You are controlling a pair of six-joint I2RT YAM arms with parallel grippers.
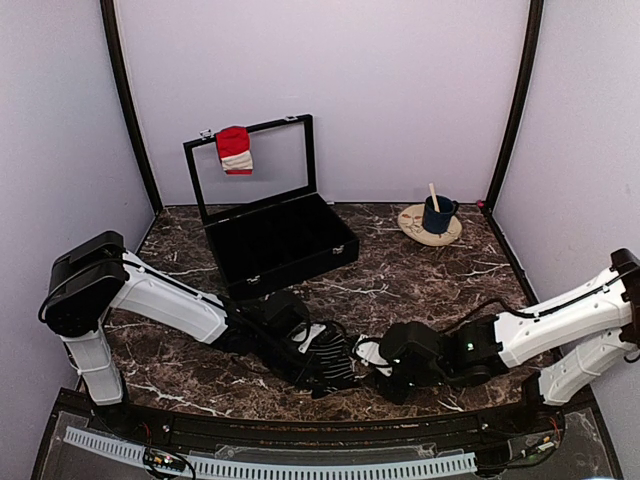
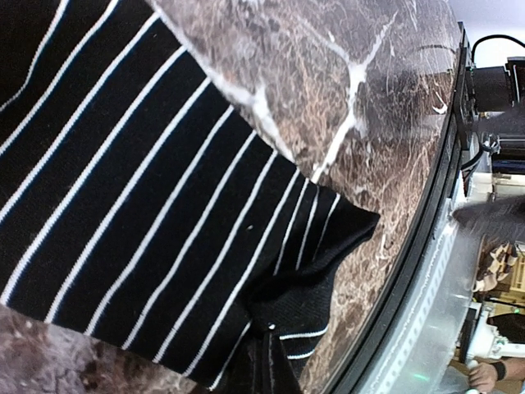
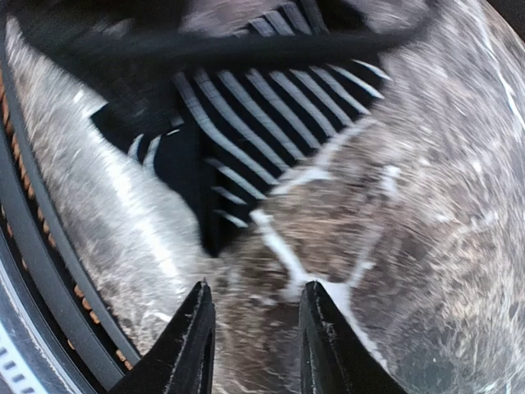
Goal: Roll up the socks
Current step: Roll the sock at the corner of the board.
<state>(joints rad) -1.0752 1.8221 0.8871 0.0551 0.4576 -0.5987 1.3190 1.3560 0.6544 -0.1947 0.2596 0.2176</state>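
Glossy veined marble table (image 2: 394, 123) under a matt knit striped sock (image 2: 123, 205).

Pale lilac walls (image 1: 330, 80) close three sides, with black posts (image 1: 128, 110) rising at the back corners. The table (image 1: 420, 280) is dark brown marble with white veins (the light soft and even).
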